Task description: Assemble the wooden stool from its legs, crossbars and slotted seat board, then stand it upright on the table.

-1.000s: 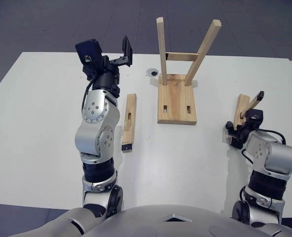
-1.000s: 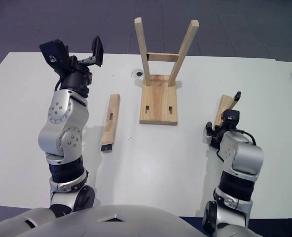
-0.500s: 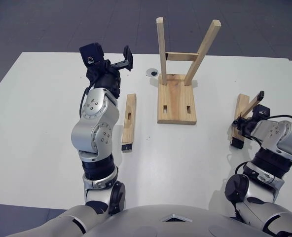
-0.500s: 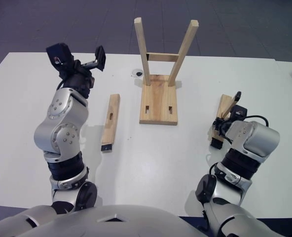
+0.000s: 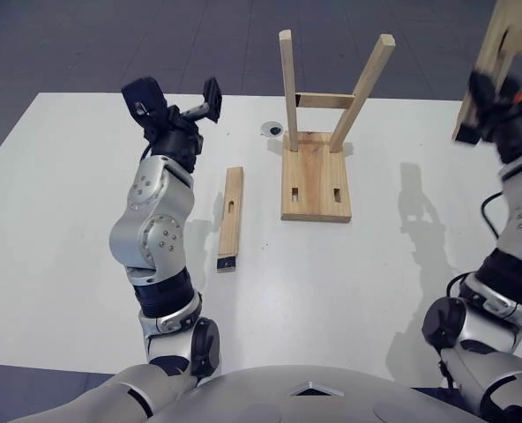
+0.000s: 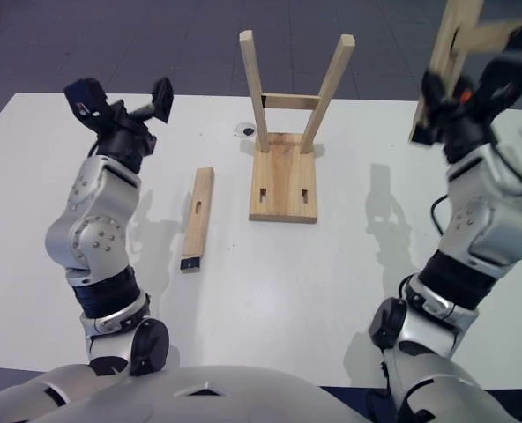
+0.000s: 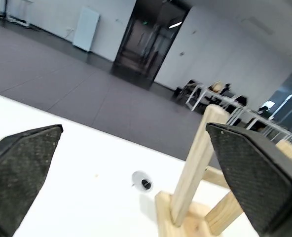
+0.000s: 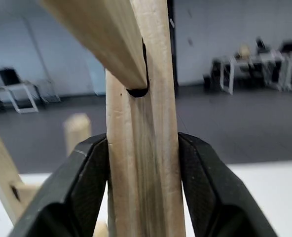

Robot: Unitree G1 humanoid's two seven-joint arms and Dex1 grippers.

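Spreading wide and white, the worktop (image 5: 67, 220) carries a stool that looks, by my judgement, about half built. The slotted seat board (image 5: 315, 176) lies flat toward the far middle. Two legs stand in its far slots, one (image 5: 288, 84) upright and the other (image 5: 364, 88) leaning outward, joined by a crossbar (image 5: 324, 101). The two near slots are open and unfilled.

The right gripper (image 8: 142, 182) is raised high at the right, well above the worktop. Its jaws are clamped on both sides of a third leg (image 6: 451, 35), which has a second crossbar (image 8: 101, 39) seated in its mortise. The left gripper (image 5: 178, 99) hangs over the far left of the worktop with its jaws spread wide and nothing between them.

A fourth leg (image 5: 231, 216) lies loose on the worktop just left of the seat board, mortise facing up. A small round thing (image 5: 271, 130) sits near the board's far left corner; what it is I cannot tell.

Left to do, as I judge it:
- join the loose leg to the held crossbar;
- seat that pair in the near slots;
- turn the stool onto its feet.
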